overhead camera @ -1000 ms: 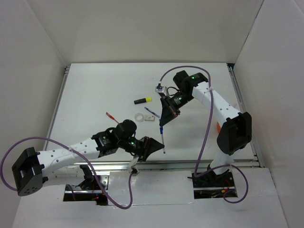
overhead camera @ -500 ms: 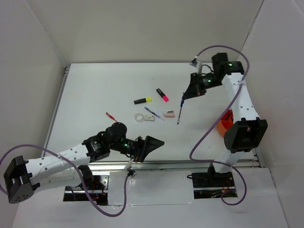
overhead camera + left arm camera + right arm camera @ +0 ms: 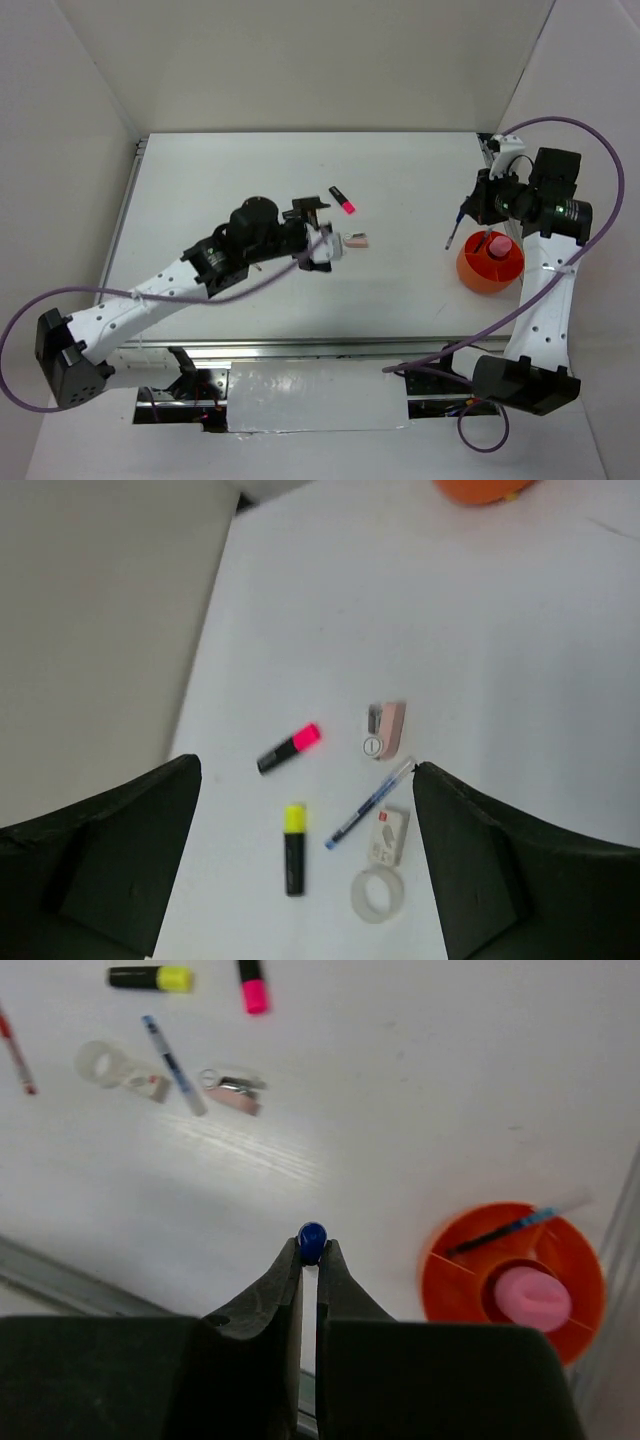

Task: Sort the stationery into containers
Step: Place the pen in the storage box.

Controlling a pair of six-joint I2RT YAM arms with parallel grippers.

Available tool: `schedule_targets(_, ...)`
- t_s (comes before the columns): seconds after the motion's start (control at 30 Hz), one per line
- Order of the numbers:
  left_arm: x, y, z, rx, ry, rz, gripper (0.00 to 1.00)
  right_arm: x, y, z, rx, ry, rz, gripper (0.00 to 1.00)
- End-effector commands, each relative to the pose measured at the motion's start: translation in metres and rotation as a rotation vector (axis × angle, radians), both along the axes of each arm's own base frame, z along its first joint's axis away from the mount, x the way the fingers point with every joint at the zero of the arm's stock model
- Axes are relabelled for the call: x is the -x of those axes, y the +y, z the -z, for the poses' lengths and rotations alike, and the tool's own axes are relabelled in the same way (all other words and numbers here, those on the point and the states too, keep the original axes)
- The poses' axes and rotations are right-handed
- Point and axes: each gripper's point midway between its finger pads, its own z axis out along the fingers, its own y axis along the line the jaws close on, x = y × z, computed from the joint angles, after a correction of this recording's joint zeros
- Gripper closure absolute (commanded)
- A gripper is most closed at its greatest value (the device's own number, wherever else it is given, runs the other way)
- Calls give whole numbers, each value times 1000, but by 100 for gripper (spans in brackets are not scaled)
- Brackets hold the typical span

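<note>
Right gripper (image 3: 311,1250) has moved over beside the orange cup (image 3: 450,1295), closed tight on a blue pen (image 3: 311,1234). Left gripper (image 3: 305,768) hangs wide open, empty, above the counter (image 3: 500,630).

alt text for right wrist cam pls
The right tool pinches a blue pen end-on above the table. Right of it an orange cup holds a pink tube and another pen; a yellow-capped highlighter and tape ring lie top left.

White tabletop (image 3: 250,180), plain white walls (image 3: 300,60) on three sides, metal rail (image 3: 350,345) along near edge, even light
</note>
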Motion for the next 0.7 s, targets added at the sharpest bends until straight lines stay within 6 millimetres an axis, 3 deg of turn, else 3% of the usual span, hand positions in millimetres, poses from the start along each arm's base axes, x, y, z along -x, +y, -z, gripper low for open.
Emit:
schedule_targets(0.0, -55, 29, 7, 202, 440, -312, 1, -25, -42, 1, 119, -85, 162, 100)
schedule_targets(0.03, -72, 35, 19, 208, 506, -361, 1, -31, -55, -1, 149, -109, 218, 100)
schedule_targets(0.07, -90, 49, 10, 280, 578, -412, 1, -32, -59, 7, 139, -97, 256, 100)
schedule_targets(0.17, -113, 73, 18, 349, 681, -472, 1, -41, -78, 15, 134, -99, 375, 100)
schedule_targets(0.4, -131, 105, 33, 381, 685, -576, 1, -55, -107, 30, 126, -106, 572, 100)
schedule_targets(0.67, -147, 133, 63, 410, 781, -685, 1, -61, -120, 55, 140, -78, 641, 100)
